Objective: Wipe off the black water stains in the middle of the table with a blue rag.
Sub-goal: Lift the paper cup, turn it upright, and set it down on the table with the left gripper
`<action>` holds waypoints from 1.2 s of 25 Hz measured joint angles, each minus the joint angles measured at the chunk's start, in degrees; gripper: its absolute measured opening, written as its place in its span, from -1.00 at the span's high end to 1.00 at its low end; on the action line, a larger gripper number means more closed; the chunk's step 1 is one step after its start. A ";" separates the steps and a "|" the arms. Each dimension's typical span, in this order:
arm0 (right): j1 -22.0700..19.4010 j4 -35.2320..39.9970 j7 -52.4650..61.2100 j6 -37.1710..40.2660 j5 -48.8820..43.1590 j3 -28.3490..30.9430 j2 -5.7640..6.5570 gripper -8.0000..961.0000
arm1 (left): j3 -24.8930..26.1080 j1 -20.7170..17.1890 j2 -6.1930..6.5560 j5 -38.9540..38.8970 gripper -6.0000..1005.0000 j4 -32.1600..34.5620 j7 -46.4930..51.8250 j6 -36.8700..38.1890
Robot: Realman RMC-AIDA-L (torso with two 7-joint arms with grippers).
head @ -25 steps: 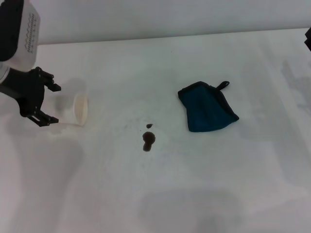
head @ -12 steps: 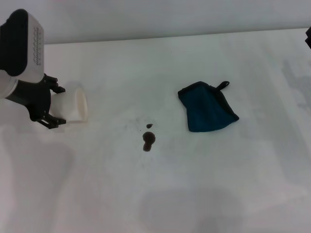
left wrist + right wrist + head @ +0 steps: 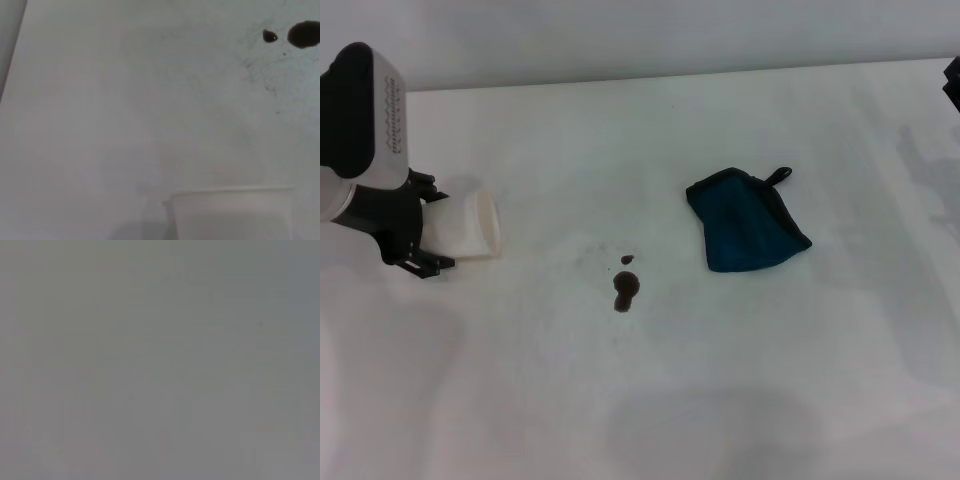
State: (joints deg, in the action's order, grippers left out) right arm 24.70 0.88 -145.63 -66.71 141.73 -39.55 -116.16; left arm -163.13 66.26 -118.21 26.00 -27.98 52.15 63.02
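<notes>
Left arm: white wrist housing, black end panel, dot rows; black angular hand.

a white paper cup lies tipped on its side at the left, its mouth facing right.

Right arm cut off at head view's edge, paper cup cropped in left wrist view

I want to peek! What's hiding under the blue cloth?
The crumpled dark teal-blue rag lies on the plain white table. Anything beneath it is covered. The black stains sit apart, uncovered.
</notes>
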 joint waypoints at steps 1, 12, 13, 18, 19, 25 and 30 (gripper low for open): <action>0.00 -0.02 0.00 0.00 -0.01 0.00 -0.03 -0.66 | 0.00 -0.16 0.00 -0.12 -0.59 0.01 0.00 -0.06; -0.54 -0.18 1.49 -0.32 -0.17 0.06 0.07 -0.66 | 0.00 -1.87 -0.18 -15.03 -0.51 -1.39 0.12 0.72; -0.55 -0.18 1.49 -0.32 -0.17 0.08 0.09 -0.66 | 0.01 -2.00 -0.17 -17.94 -0.51 -1.87 0.07 0.71; -0.64 -0.13 1.49 -0.38 -0.12 0.09 0.20 -0.65 | 0.00 -5.39 -0.42 -39.24 -0.51 -0.89 -2.83 1.06; -0.78 -0.09 1.50 -0.49 -0.11 0.09 0.21 -0.65 | 0.01 -6.57 -0.46 -42.85 -0.51 0.33 -4.88 1.12; -1.21 -0.16 1.49 -1.07 -0.03 0.10 0.01 -0.65 | 0.09 -18.16 -0.61 -66.51 -0.51 16.23 -23.76 1.16; -1.40 0.53 1.49 -1.59 0.28 0.18 0.38 -0.64 | 0.09 -28.04 -0.87 -88.91 -0.51 30.71 -43.10 1.20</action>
State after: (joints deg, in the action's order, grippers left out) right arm 23.29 1.41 -144.14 -68.29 142.01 -39.37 -115.78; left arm -163.03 38.23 -119.08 -62.91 2.73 9.05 64.22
